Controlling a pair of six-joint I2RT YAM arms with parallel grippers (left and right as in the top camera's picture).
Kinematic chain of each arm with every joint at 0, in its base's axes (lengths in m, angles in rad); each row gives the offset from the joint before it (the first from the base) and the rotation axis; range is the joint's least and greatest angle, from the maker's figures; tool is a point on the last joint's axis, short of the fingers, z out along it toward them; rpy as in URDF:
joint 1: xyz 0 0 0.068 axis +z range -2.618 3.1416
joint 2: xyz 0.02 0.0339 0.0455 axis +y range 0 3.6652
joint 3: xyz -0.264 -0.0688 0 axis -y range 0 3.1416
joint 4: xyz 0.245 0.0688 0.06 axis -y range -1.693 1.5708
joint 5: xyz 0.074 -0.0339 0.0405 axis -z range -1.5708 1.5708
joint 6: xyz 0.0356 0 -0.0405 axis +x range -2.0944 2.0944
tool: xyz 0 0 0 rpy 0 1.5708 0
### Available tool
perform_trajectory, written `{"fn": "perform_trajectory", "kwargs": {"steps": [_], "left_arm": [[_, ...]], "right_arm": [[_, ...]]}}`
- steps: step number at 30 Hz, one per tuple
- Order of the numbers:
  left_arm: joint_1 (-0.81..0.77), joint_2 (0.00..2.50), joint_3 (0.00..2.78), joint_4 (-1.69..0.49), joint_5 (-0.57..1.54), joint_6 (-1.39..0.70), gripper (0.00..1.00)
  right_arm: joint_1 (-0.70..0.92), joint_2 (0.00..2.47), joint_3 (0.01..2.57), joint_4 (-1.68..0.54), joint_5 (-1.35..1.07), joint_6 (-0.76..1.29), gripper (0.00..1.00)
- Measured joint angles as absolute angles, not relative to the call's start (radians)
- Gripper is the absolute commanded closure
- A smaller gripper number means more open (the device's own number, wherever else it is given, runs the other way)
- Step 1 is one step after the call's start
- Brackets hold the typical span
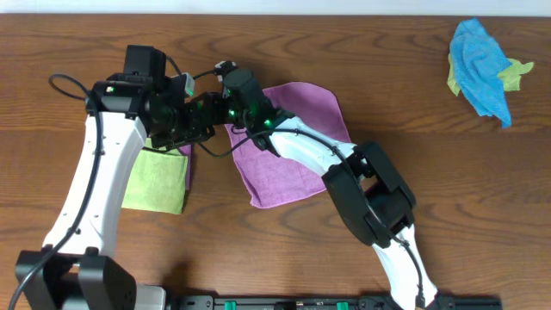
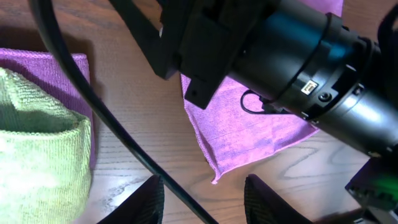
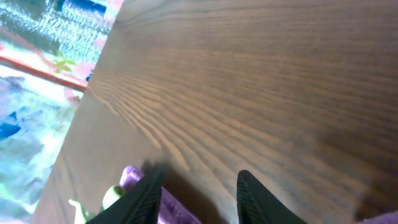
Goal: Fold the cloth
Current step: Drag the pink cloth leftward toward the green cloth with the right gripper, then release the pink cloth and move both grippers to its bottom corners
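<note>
One cloth, partly under right arm (its small white sticker illegible)

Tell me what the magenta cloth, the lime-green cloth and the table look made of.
Magenta cloth: soft microfibre-like fabric, matte, fine napped weave. Lime-green cloth: similar fuzzy textile, looped ribbed pile, probably microfibre. Table: wood or wood-look laminate, dark brown grain, slight sheen.

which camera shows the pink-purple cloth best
Overhead: the cloth shows nearly whole on the table, partly hidden by the right arm. Left wrist shows one corner under that arm. Right wrist catches just a purple sliver near the bottom edge.
</note>
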State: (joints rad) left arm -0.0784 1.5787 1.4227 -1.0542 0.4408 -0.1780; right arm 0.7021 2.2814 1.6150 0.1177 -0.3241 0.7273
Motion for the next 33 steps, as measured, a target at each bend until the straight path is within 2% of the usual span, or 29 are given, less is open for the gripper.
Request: {"fn": "perform_trajectory", "kwargs": {"steps": [6, 11, 15, 18, 22, 24, 31, 33], "left_arm": [[-0.078, 1.514, 1.423, -1.069, 0.441, -0.178, 0.55], [-0.078, 1.467, 1.427, -1.088, 0.440, -0.196, 0.68], [-0.078, 1.446, 1.427, -1.108, 0.441, -0.268, 0.66], [-0.078, 1.404, 1.424, -1.126, 0.430, -0.325, 0.63], [-0.078, 1.276, 1.341, -1.115, 0.404, -0.385, 0.57], [-0.078, 1.162, 1.218, -1.083, 0.391, -0.437, 0.51], [-0.078, 0.984, 0.824, -0.916, 0.443, -0.604, 0.42], [-0.079, 0.972, 0.740, -0.849, 0.479, -0.656, 0.42]], "right_arm": [[0.624, 2.192, 1.618, -0.173, -0.356, 0.629, 0.53], [0.490, 1.966, 1.623, -0.549, -0.360, 0.459, 0.52], [0.415, 1.815, 1.636, -0.854, -0.324, 0.324, 0.51], [0.370, 1.771, 1.626, -0.977, -0.295, 0.262, 0.51], [0.317, 1.679, 1.534, -0.981, -0.262, 0.224, 0.49], [0.283, 1.576, 1.415, -0.950, -0.252, 0.214, 0.48], [0.202, 1.287, 0.990, -0.819, -0.262, 0.253, 0.42], [0.183, 1.206, 0.863, -0.765, -0.279, 0.288, 0.37]]}}
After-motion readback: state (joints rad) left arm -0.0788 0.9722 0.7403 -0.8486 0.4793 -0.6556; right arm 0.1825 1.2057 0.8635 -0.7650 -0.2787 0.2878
